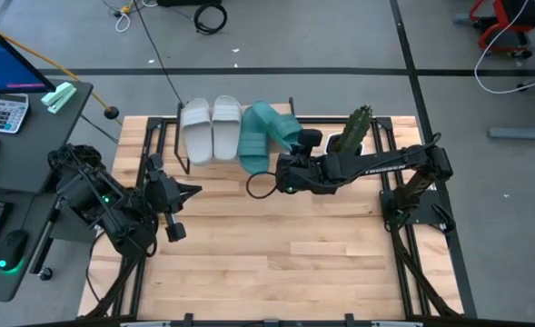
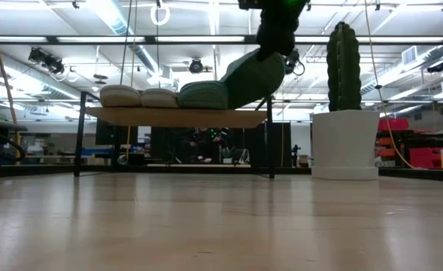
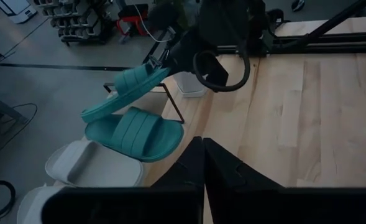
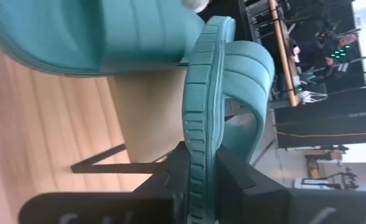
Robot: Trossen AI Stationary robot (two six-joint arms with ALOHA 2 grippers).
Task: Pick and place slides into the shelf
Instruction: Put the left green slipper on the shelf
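The shelf [image 2: 176, 117] stands at the table's far edge, left of centre. Two pale slides [image 1: 197, 130] [image 1: 226, 129] and one teal slide [image 1: 253, 138] lie side by side on its board. My right gripper [image 4: 198, 180] is above the shelf's right end, shut on the second teal slide [image 1: 287, 127], which is tilted steeply in the low view [image 2: 247, 75]. My left gripper [image 3: 202, 155] is shut and touches nothing; it waits near the table's left edge [image 1: 193, 189], pointing toward the centre. My right gripper pinches the teal slide's ribbed sole edge [image 4: 198, 155] between its two fingers, near the slide's raised end. The fingers come slanting from the table's right and near side. The slide tilts down toward the shelf, its lower end [image 2: 229, 94] at the teal slide that lies there; whether they touch I cannot tell.
A tall cactus in a white pot [image 1: 356, 132] [image 2: 344, 113] stands just right of the shelf, close to my right arm. The wooden tabletop [image 1: 285, 254] stretches toward the near edge. A desk with a calculator and a mouse [image 1: 13, 118] is beyond the table's left side.
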